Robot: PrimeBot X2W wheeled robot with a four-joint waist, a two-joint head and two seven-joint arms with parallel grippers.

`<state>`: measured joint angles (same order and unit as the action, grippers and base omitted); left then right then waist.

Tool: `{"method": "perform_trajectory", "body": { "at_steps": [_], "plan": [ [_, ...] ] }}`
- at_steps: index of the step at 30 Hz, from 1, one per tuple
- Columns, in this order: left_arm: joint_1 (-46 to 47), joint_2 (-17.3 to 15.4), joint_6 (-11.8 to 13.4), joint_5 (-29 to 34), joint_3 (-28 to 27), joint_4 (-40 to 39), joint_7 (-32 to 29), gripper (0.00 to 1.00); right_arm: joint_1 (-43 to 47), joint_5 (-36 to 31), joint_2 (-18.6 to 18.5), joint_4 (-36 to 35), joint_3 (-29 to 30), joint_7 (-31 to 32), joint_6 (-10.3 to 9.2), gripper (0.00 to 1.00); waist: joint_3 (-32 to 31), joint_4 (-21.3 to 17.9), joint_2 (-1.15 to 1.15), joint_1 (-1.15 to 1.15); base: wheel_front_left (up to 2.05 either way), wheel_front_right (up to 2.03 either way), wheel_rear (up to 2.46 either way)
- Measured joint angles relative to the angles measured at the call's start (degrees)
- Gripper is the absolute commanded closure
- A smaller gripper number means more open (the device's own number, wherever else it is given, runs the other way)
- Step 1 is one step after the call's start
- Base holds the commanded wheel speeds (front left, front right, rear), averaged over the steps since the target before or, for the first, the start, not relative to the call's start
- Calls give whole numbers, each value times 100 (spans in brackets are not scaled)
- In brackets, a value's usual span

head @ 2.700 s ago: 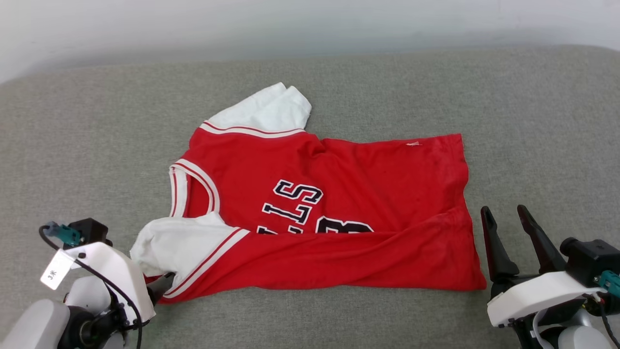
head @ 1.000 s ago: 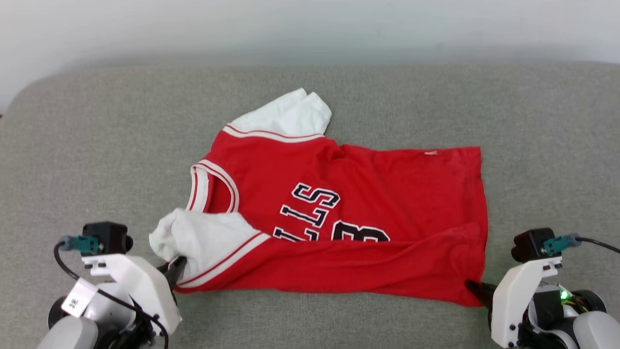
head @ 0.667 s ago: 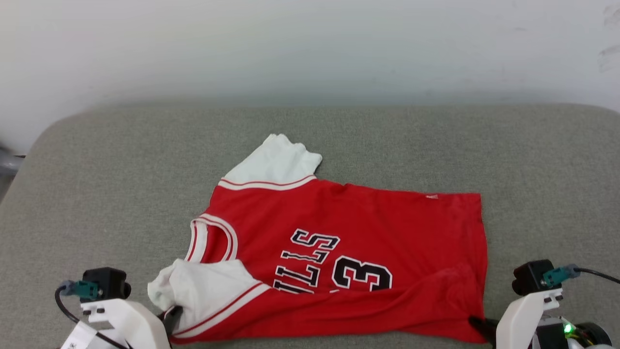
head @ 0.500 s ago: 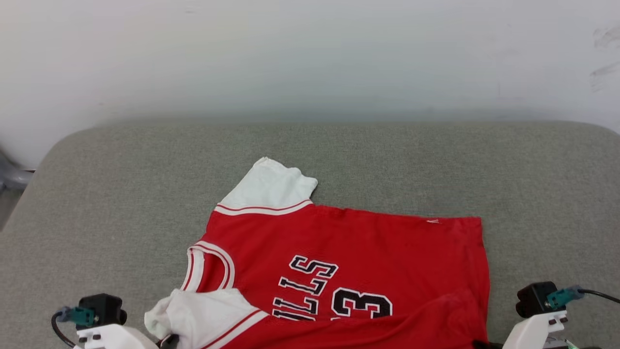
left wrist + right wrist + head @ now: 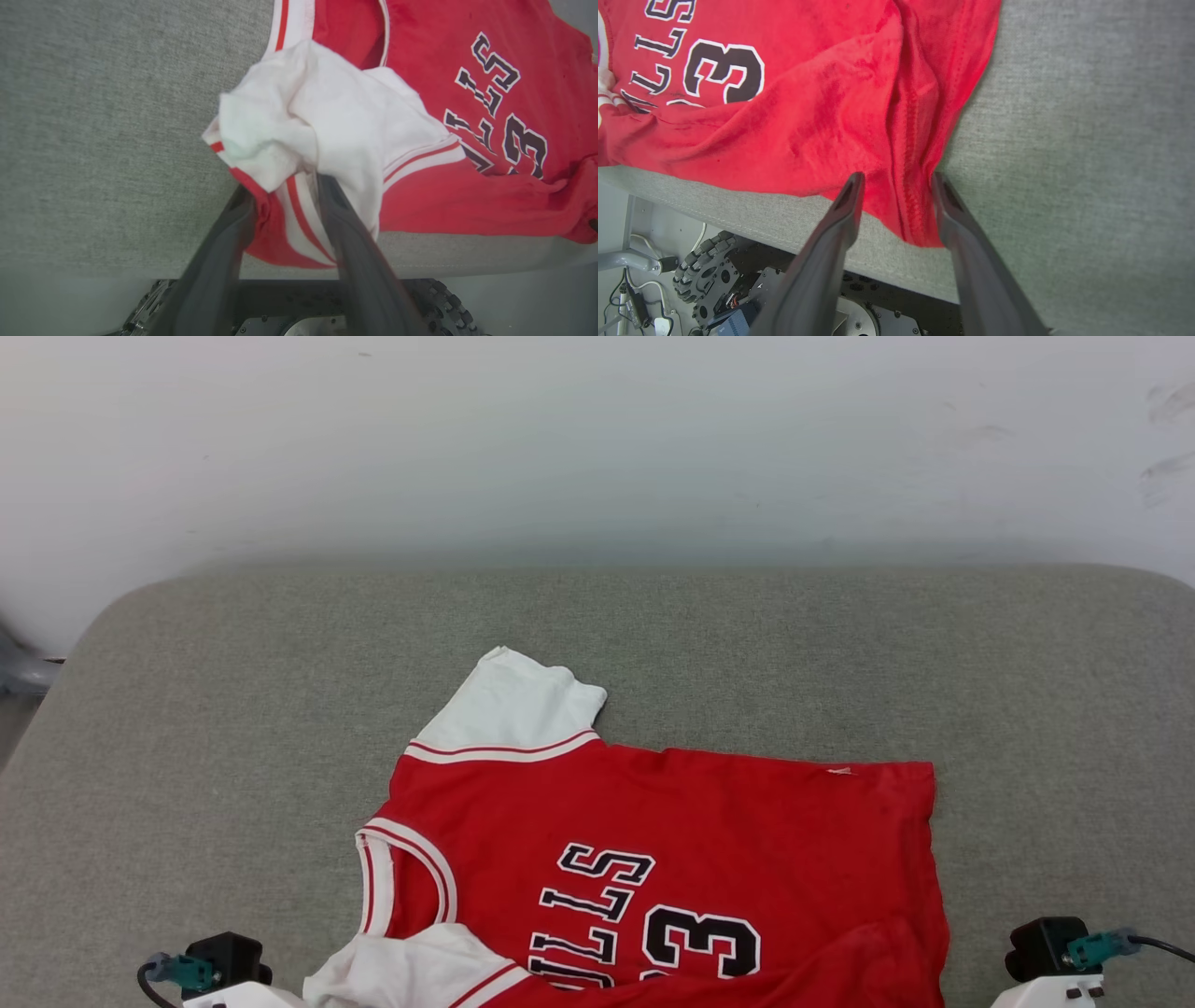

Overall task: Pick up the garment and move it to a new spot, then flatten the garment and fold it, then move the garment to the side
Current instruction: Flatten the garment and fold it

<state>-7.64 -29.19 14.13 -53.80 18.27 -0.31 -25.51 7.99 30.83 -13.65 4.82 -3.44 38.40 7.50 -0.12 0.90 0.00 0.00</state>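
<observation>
The garment, red with white sleeves and a black "LLS 23" print, lies front-up near the front edge of the grey cushion. In the left wrist view, my left gripper has its fingers spread. The garment's striped near sleeve lies bunched between and over the fingertips. My right gripper also stands open. The bottom hem corner of the garment lies loose between its fingers, just short of the cushion's front edge.
A pale wall runs behind the cushion. Bare grey cushion lies left, right and beyond the garment. Below the cushion's front edge, the robot's wheeled base and some cables are in sight.
The head camera has tilted up. The garment was drawn toward the front edge and spread flatter, uncovering more of the print. Both grippers, shut on the cloth a second ago, have opened.
</observation>
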Motion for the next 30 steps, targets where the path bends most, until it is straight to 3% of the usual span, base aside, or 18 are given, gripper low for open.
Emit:
{"method": "perform_trajectory", "body": {
  "at_steps": [5, 9, 14, 19, 24, 30],
  "plan": [
    [132, 32, -87, -5, -11, 223, 112, 0, 31, -167, 49, -76, 10, -457, 0, 0, -4, -54, 0, 0, 0, 0, 0],
    [273, -5, -154, 172, -46, 193, 374, 0, 22, -478, 187, -283, 167, -1259, 0, 0, -18, -87, 0, 0, 0, 0, 0],
    [527, 19, -153, 501, -175, 146, 999, 0, -39, -1039, 481, -533, 464, -2436, 0, 0, -23, -126, 0, 0, 0, 0, 0],
    [823, 100, -215, 860, -250, 144, 1735, 0, -177, -1461, 712, -779, 619, -3230, 0, 0, 50, -191, 0, 0, 0, 0, 0],
    [1330, 154, -293, 1239, -264, 276, 2343, 0, -380, -1716, 814, -1177, 612, -3530, 0, 0, 326, -262, 0, 0, 0, 0, 0],
    [2215, 212, -417, 1528, -193, 446, 2618, 0, -707, -1908, 916, -1558, 604, -3615, 0, 0, 865, -368, 0, 0, 0, 0, 0]
  ]
}}
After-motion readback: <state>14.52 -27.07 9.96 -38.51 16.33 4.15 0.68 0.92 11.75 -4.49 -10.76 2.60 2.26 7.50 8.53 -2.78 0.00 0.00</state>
